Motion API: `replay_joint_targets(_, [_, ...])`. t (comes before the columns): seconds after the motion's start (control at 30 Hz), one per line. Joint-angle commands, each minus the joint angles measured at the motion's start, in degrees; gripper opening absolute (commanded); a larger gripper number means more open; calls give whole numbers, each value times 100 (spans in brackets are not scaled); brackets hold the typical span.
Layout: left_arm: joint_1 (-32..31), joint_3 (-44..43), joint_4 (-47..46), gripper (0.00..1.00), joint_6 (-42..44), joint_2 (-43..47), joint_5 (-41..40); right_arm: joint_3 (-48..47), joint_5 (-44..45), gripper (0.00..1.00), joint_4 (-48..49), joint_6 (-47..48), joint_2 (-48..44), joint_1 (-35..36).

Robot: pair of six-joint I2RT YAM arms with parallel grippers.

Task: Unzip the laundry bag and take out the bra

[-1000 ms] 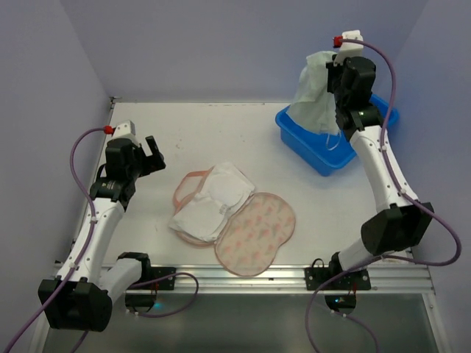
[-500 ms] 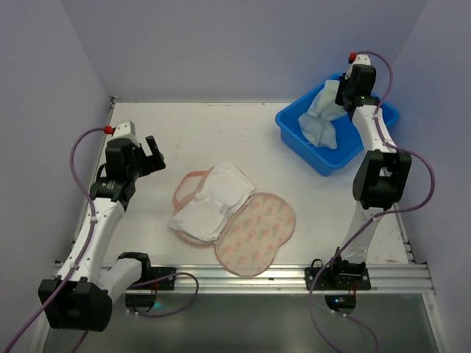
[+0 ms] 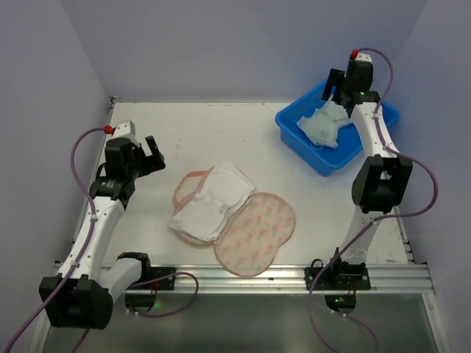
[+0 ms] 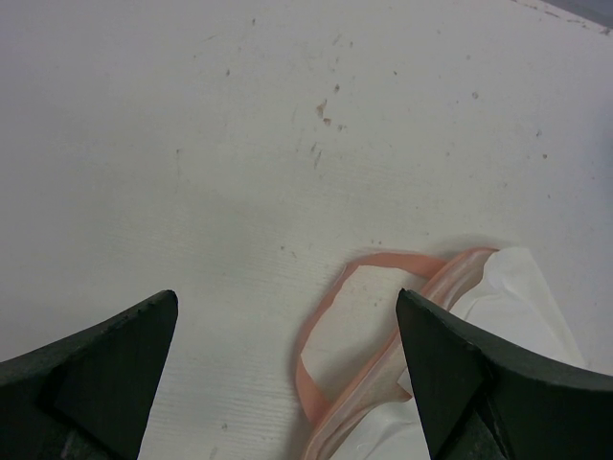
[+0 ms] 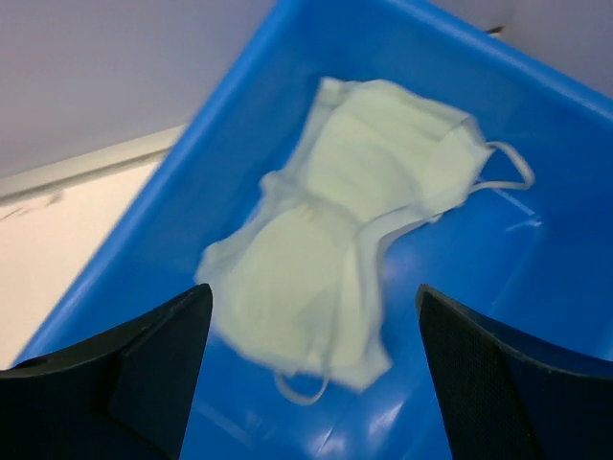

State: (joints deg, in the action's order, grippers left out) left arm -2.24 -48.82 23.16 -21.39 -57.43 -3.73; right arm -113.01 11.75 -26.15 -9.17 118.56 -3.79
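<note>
The laundry bag (image 3: 254, 234) lies unzipped and spread flat at the table's middle, its printed half nearest me and its other half (image 3: 208, 204) behind, under a white bra. The bag's pink trim and the white bra (image 4: 517, 307) show in the left wrist view. A pale bra (image 3: 321, 126) lies loose inside the blue tub (image 3: 309, 156) at the back right; the right wrist view shows the bra (image 5: 345, 230) on the tub's floor (image 5: 498, 278). My right gripper (image 3: 337, 87) hovers open above it, holding nothing. My left gripper (image 3: 152, 153) stands open to the left of the bag, well apart from it.
The side walls stand close on the left and right of the table. A metal rail (image 3: 243, 276) runs along the near edge between the two arm bases. Small dark specks mark the tabletop (image 4: 321, 110).
My right gripper lowered the hanging bra into the blue tub and opened, so the bra now lies loose there. The left arm and the bag have not moved.
</note>
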Motion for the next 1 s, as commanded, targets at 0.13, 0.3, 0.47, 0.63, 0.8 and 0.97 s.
replay_joint_targets(0.13, [110,83,-329,100,100,188,118,1614,-1305,92,217,-340,-2081,1895])
replay_joint_targets(0.3, [119,92,-356,100,91,285,135,2765,-1544,93,408,-585,-2504,3295])
replay_joint_targets(0.47, [136,109,-364,100,82,285,162,3724,-1527,92,1156,-832,-2488,4228])
replay_joint_targets(0.63, [136,136,-382,100,82,276,188,3988,-1430,92,1560,-622,-1891,4229])
replay_joint_targets(0.8, [136,145,-391,100,82,241,179,3953,-2017,93,1701,-164,-1214,4106])
replay_joint_targets(0.97, [136,153,-391,100,82,223,179,4041,-2203,92,1903,-33,-1028,3939])
